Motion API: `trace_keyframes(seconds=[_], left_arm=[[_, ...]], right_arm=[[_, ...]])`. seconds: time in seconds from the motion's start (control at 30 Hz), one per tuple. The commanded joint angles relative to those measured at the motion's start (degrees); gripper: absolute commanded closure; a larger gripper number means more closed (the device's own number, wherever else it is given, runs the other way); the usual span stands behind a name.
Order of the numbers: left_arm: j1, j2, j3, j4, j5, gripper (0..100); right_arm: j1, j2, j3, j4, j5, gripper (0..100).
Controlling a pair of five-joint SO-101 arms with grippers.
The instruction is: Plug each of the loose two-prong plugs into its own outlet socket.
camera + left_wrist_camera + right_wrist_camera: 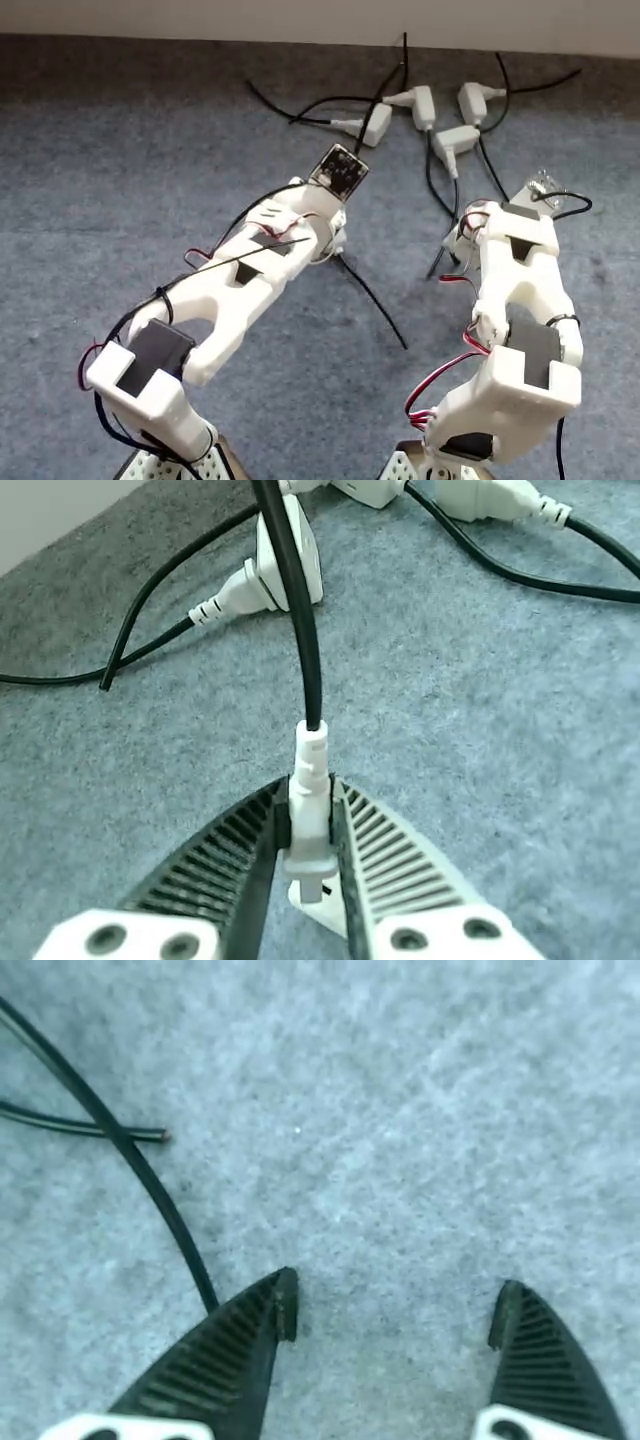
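Left gripper clamps the plug lengthwise, cord end toward the outlet socket lying farther off; right gripper gapes wide, empty.

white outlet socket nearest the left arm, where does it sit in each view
high view: the white plastic outlet socket lies under the left gripper, mostly hidden by it, nearer than the four far sockets.
left wrist view: the socket lies low between the fingers of the left claw, at the prong end of the white two-prong plug it grips.
right wrist view: not in it.
shared landmark: the plug's black cord, which runs away from the socket in both views.
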Motion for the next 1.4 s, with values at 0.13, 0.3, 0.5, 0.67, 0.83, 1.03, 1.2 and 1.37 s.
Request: trace_keyframes(seconds=[0.13,0.3,0.5,0.67,0.83,1.03,1.2,1.37], left_arm=[[1.27,-5.32,0.66,-0.7,0.44,99],[2.77,-3.38,0.57,-1.05,0.44,99],[2.86,-2.33,0.04,-1.05,0.26,99],[2.33,-2.15,0.04,-1.05,0.18,99],[0.66,-2.15,0.04,-2.29,0.18,99],[-5.05,-6.29,-3.82,-4.31,1.67,99],[-10.51,-18.77,-5.32,1.49,13.27,99],[-11.91,-32.66,5.67,2.46,17.76,99]], right_arm=[[1.27,-0.22,0.57,-0.66,-0.26,68.3],[1.27,-0.22,0.57,-0.66,-0.26,68.3],[1.27,-0.22,0.57,-0.66,-0.26,68.3],[1.27,-0.22,0.57,-0.66,-0.26,68.3],[1.27,-0.13,0.57,-0.66,-0.26,68.3],[-2.07,-0.4,0.66,-0.66,5.89,68.3],[-3.74,-1.27,0.4,-5.85,16.44,68.3],[-8.48,-6.9,-1.27,-6.37,26.02,68.3]])
